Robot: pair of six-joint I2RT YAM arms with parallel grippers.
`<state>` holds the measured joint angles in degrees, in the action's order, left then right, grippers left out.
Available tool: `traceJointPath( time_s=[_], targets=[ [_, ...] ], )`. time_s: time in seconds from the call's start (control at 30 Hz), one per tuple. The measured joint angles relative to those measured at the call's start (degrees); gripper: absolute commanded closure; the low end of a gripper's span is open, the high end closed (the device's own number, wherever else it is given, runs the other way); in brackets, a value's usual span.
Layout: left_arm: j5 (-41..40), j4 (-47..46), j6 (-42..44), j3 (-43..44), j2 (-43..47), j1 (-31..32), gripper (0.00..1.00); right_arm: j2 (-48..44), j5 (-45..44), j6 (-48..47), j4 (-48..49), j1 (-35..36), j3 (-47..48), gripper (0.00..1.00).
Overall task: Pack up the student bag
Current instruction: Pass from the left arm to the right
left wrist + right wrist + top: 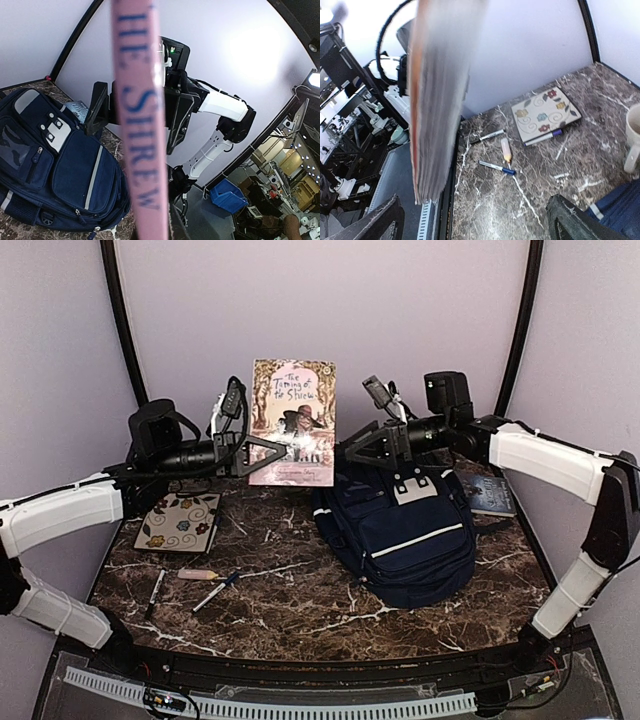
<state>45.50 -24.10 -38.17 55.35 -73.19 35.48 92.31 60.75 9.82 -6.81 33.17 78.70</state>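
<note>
Looking down from the top camera, the student bag [400, 530] lies front-up on the marble table [300, 615], its handle end toward the back wall. Up and left of the bag, a paperback [291, 420] hangs upright in the air, cover to the camera. The left fingers [272, 453] are clamped on the paperback's edge farther from the bag. The right fingers [352, 450] stand spread just off its nearer edge, above the bag. Well left of the bag lie a flowered notebook [178, 522], a pinkish stick [197, 573] and three pens [215, 592]. A dark blue book [492, 495] lies behind the bag's right side.

The left wrist camera adds the paperback's pink spine [140, 115] close up. Beyond it the right fingers [96, 107] splay to either side, and the bag [55, 165] lies below.

The right wrist camera shows the paperback's page edge [437, 100] above its own wide-spread fingers [375, 220]. It alone shows a pale mug [635, 137] near the bag's corner [615, 210].
</note>
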Motion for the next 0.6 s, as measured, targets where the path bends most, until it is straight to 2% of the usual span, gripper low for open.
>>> traceJointPath(
  time_s=[0.3,0.43,0.6],
  targets=[
    [1.9,-7.0,-4.1,0.0,-3.1,2.1,1.00,3.1,7.4,22.7,27.2,3.8,-1.2,0.02],
    [1.5,-7.8,-4.3,0.0,-3.5,2.1,1.00,5.2,8.3,30.3,35.2,5.5,-1.6,0.16],
    [-2.3,-6.4,-2.5,0.0,-3.4,2.0,1.00,5.2,7.0,29.5,30.6,5.9,-1.3,0.35]
  ],
)
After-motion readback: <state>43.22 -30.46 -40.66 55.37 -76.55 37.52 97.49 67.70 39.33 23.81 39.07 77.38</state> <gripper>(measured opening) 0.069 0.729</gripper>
